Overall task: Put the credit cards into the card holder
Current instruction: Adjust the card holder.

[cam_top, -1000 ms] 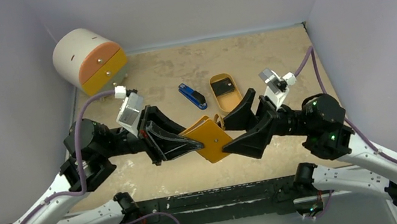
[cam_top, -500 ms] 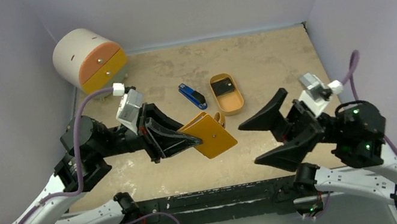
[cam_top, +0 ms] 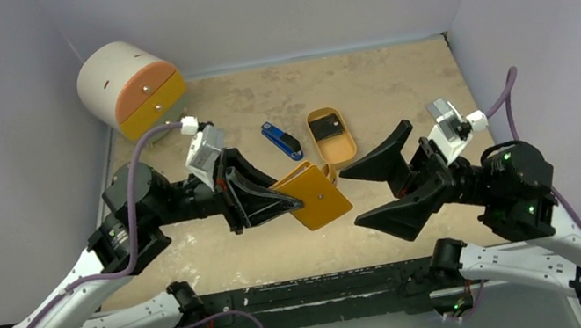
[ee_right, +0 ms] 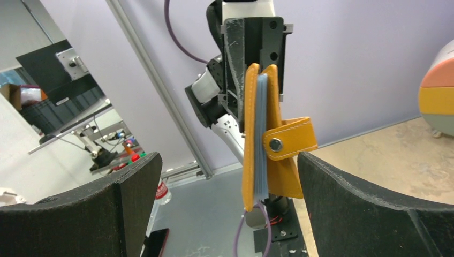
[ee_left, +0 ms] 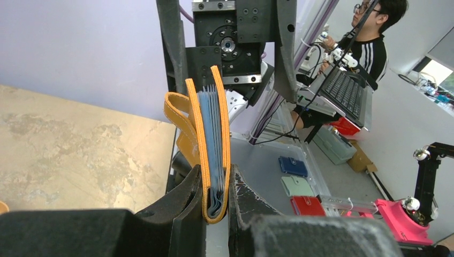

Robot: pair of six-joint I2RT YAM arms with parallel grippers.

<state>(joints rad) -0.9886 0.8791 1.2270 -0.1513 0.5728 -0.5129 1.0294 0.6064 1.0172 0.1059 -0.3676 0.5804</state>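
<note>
One card holder (cam_top: 316,196), the orange wallet, hangs above the middle of the table (cam_top: 398,83), pinched at its left edge by your left gripper (cam_top: 292,202), whose jaws are clamped on it. In the wrist views it stands on edge, with grey-blue pockets between the covers and the snap strap (ee_right: 284,140) sticking out to one side. A second ago your right gripper (cam_top: 351,196) had its jaws around the wallet's other edge. Now it sits back to the right, jaws spread wide, apart from the wallet and holding nothing. One dark credit card (cam_top: 324,128) lies in the oval orange tray (cam_top: 345,152) behind, with the blue-and-black bar (cam_top: 281,140) just left of it.
</note>
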